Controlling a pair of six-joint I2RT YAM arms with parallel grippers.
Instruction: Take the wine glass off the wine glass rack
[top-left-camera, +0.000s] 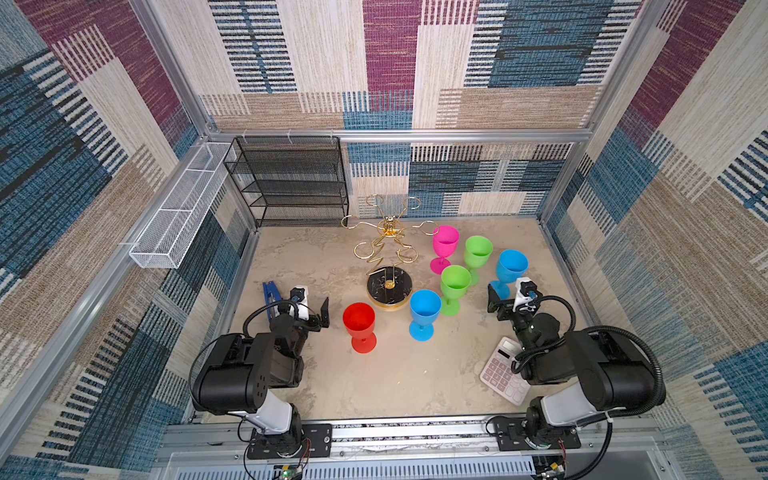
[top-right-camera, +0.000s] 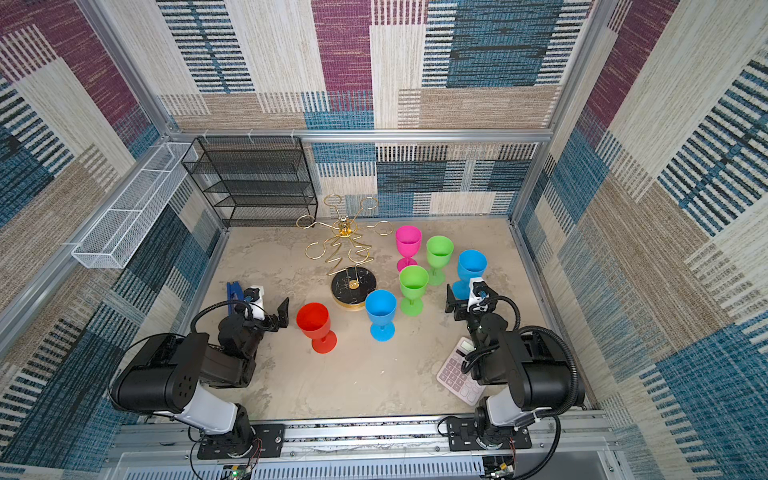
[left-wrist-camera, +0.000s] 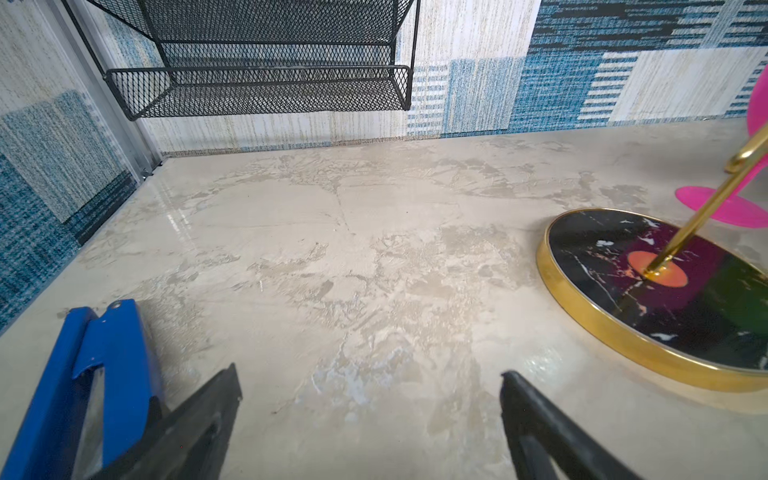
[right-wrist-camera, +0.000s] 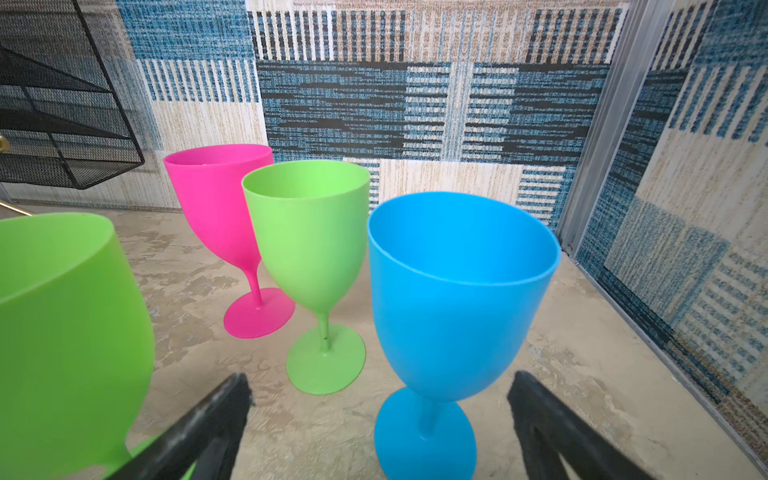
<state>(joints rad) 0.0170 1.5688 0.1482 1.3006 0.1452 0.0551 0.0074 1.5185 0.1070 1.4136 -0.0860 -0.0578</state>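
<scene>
Near one wine glass rack (top-left-camera: 383, 287), six glasses, two green (top-left-camera: 478, 249) (top-left-camera: 456, 284), two blue (top-left-camera: 513, 266) (top-left-camera: 425, 307), pink (top-left-camera: 446, 241), red (top-left-camera: 358, 320), left tool (left-wrist-camera: 370, 380) wide, right tool (right-wrist-camera: 380, 384) wide

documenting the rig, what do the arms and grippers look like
The left arm and right arm: bulky black joints, one white link near each base, a ribbed black cable looping alongside. The left gripper and right gripper: flat black fingers with a white camera mount.

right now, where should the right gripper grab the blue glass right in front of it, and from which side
Probably the stem of the blue glass, coming in level from the robot's side. It stands upright, its bowl looks nearly as wide as the open right gripper, and a green glass stands close beside it, crowding a sideways approach.
</scene>
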